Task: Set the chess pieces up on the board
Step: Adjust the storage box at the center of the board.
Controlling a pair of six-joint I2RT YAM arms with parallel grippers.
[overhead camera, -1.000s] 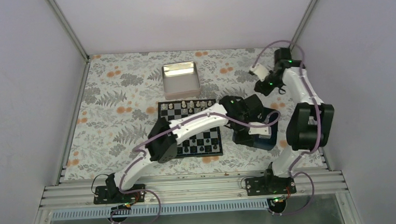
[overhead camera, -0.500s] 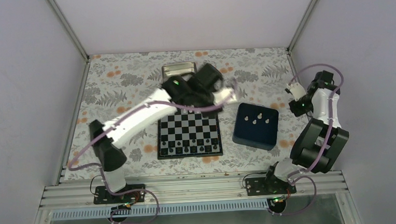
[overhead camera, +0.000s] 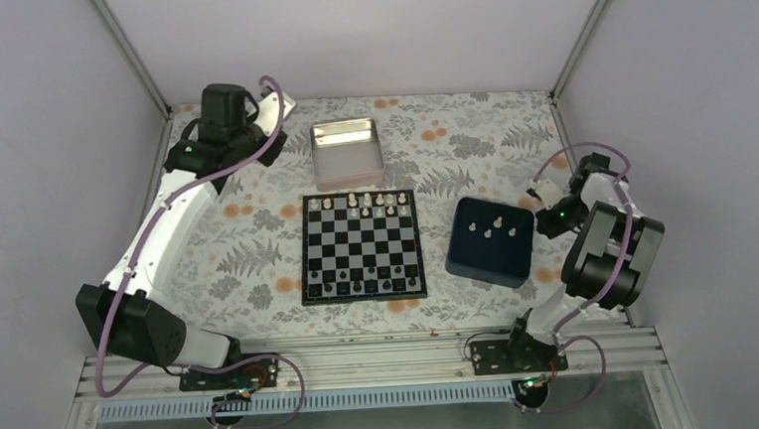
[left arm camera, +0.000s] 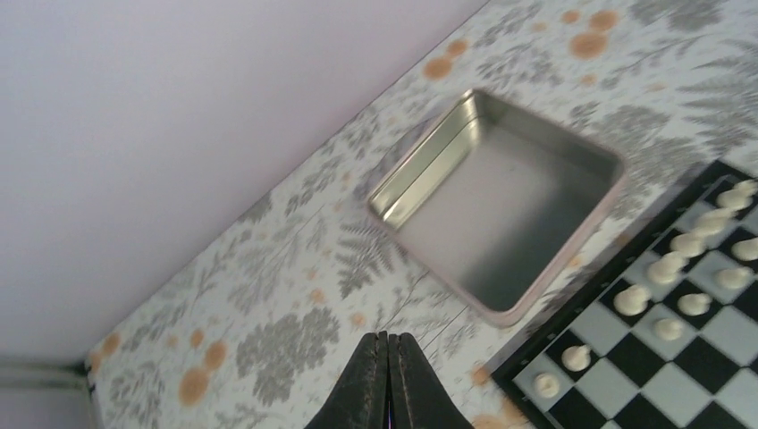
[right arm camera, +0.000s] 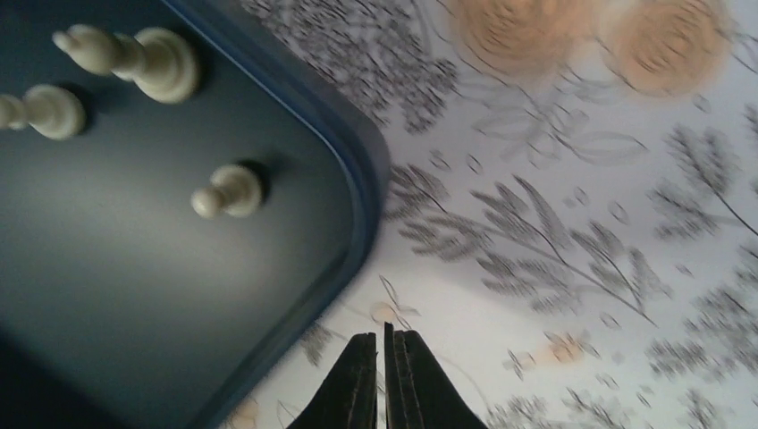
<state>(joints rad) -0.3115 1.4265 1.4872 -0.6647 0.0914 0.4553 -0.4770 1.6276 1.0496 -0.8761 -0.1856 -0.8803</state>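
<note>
The board [overhead camera: 362, 245] lies flat at mid-table. Several white chess pieces [overhead camera: 365, 203] stand on its far rows, and small dark pieces line its near row. Four more white pieces [overhead camera: 486, 228] stand in the dark blue tray [overhead camera: 493, 257]. My left gripper [overhead camera: 275, 111] is shut and empty, raised at the far left corner. Its wrist view shows the shut tips [left arm camera: 389, 338] over the cloth, with the board [left arm camera: 617, 386] and white pieces [left arm camera: 633, 299] at the right. My right gripper [overhead camera: 543, 222] is shut and empty just right of the blue tray. Its tips [right arm camera: 384, 335] hover over the cloth beside the tray's corner [right arm camera: 134, 295], near one pawn [right arm camera: 228, 190].
A shiny silver tray [overhead camera: 348, 152] sits empty behind the board; it also shows in the left wrist view [left arm camera: 420, 161]. Grey walls close in the far, left and right sides. A flowered cloth covers the table.
My left arm has swung from over the blue tray, across the board's far edge, to the far left corner. My right arm has drawn down and in beside the blue tray.
</note>
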